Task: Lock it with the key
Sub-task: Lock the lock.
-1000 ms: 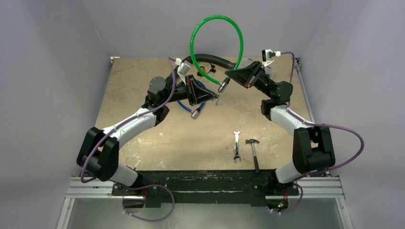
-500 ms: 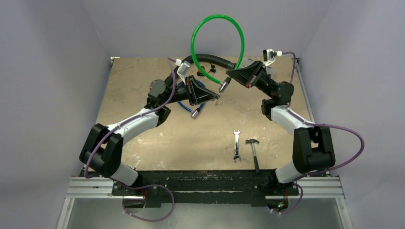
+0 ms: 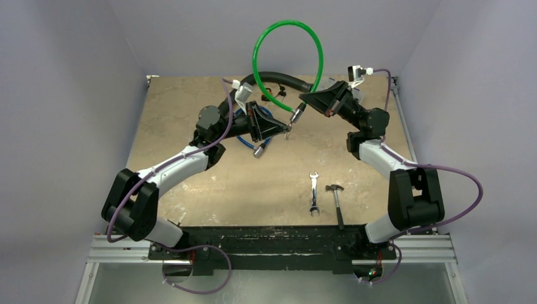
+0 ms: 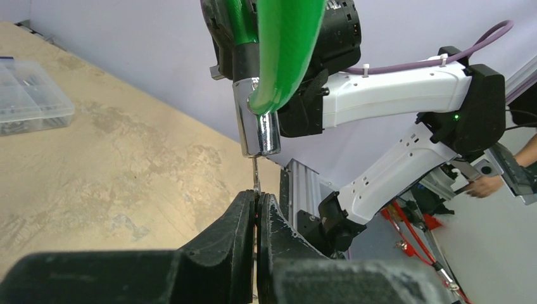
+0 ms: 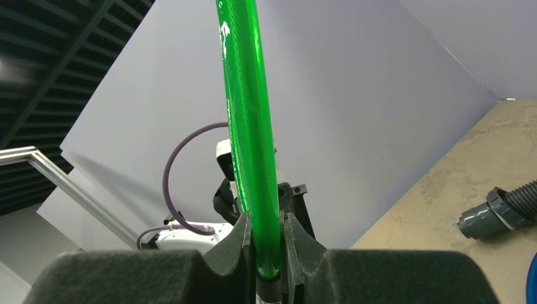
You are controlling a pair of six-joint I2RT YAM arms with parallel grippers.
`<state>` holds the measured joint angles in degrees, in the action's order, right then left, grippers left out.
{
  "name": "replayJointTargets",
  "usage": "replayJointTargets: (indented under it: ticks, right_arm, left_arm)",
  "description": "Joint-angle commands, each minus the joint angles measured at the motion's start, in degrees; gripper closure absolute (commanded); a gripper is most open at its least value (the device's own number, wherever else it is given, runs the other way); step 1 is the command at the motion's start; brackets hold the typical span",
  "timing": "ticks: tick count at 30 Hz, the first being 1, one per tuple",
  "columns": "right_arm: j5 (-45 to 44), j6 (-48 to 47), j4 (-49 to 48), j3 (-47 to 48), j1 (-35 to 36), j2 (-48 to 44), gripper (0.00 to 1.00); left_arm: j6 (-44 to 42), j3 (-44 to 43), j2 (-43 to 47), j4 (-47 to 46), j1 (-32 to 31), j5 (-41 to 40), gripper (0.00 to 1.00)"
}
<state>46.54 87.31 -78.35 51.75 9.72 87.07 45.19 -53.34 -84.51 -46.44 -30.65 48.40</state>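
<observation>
A green cable lock (image 3: 318, 57) loops up above the table's far middle. My right gripper (image 3: 303, 100) is shut on the green cable (image 5: 250, 126) just above its black end, holding it up. The lock's silver cylinder (image 4: 258, 130) hangs on the cable's end in the left wrist view, and it also shows in the top view (image 3: 295, 115). My left gripper (image 3: 286, 131) is shut on a thin metal key (image 4: 256, 177), whose tip goes up into the cylinder's underside. The left gripper's tips (image 4: 256, 199) sit just below the cylinder.
A wrench (image 3: 313, 193) and a hammer (image 3: 337, 202) lie near the front right. A black hose (image 3: 278, 79) and a blue cable (image 3: 250, 140) lie behind and under the left gripper. A clear plastic box (image 4: 28, 95) and a grey pipe fitting (image 5: 500, 212) sit on the table.
The left arm's elbow and forearm shifted slightly and came back. Both grippers stay shut at the lock, with the key still at the cylinder.
</observation>
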Motion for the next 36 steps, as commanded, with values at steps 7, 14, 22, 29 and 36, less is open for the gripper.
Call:
replayJointTargets:
  ticks: [7, 14, 22, 29, 36]
  right_arm:
    - [-11.28, 0.31, -2.15, 2.87, -1.98, -2.19, 1.00]
    - [-13.57, 0.02, -0.41, 1.45, -2.33, -2.43, 1.00]
    - [-14.85, -0.14, 0.23, 1.96, -3.65, -2.33, 1.00]
    - [-15.65, 0.58, -0.13, 3.17, -5.21, -2.18, 1.00]
    - [-15.85, 0.80, -0.50, 3.61, -5.67, -1.65, 1.00]
  left_arm:
    - [-6.75, 1.82, 1.08, 10.63, -0.89, 3.60, 1.00]
    - [-10.88, 1.19, 1.19, 15.71, -1.76, 2.35, 1.00]
    - [-11.58, 1.83, 1.28, 17.15, -1.99, 2.48, 1.00]
    - [-11.37, 2.61, 1.26, 16.96, -2.45, 2.75, 1.00]
    - [-12.01, 3.68, 1.10, 17.54, -3.17, 3.05, 1.00]
